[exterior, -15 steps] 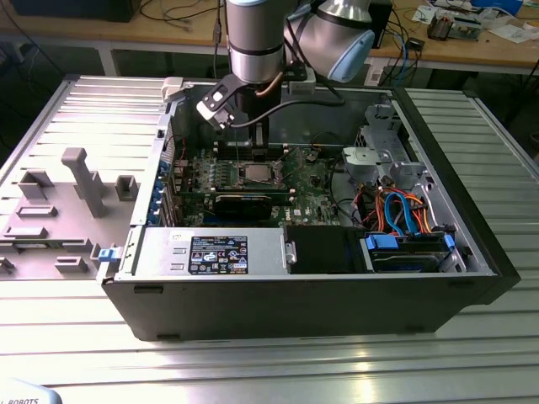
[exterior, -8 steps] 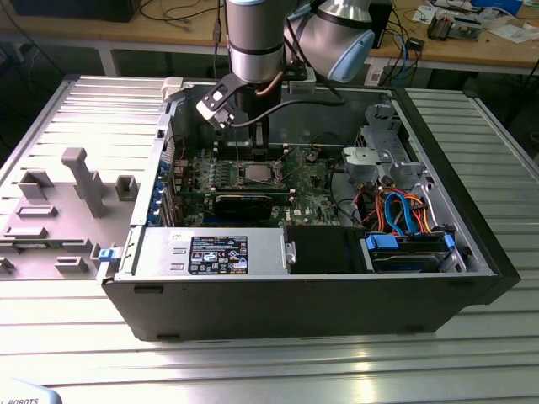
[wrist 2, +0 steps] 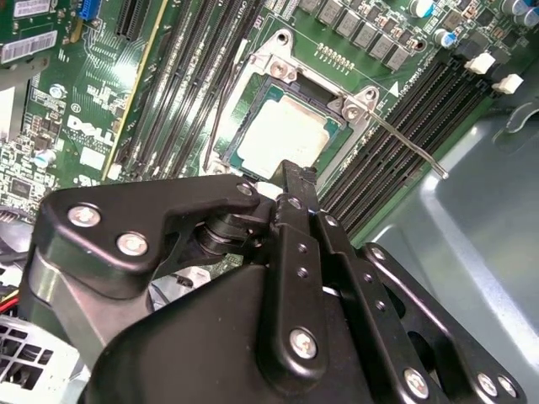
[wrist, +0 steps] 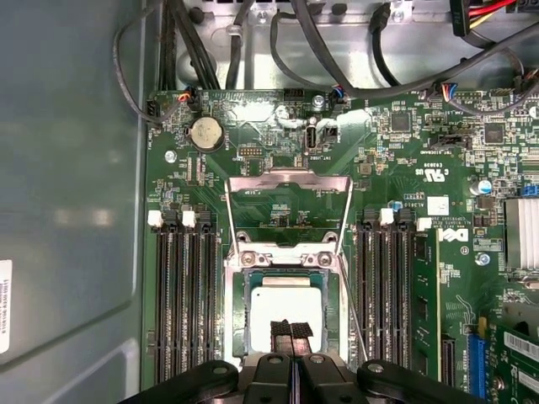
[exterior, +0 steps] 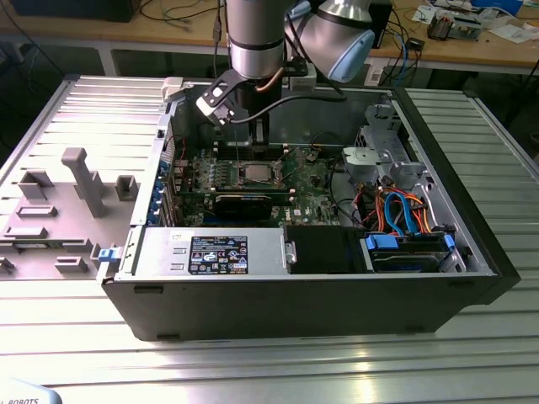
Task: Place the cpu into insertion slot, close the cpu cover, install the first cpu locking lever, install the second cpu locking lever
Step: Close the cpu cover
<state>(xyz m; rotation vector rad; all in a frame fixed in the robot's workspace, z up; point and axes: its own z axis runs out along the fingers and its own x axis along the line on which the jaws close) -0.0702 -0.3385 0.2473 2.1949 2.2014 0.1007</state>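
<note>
Already the cpu (wrist: 284, 301) is lying flat in its socket, and the gripper (wrist: 290, 330), fingers pressed together on nothing, is hovering just over it, at twelve o'clock of it in the exterior view. The cover (wrist: 289, 178) is standing flipped open beyond the socket. Judging by this, placement is finishing, and doing it well is meaning no sideways nudge to the chip, and staying clear of the lever (wrist 2: 408, 143).

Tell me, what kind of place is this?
Probably a robotics lab or workshop: a robot arm reaches into an open computer case on a ridged metal table, with cluttered wooden workbenches behind.
</note>
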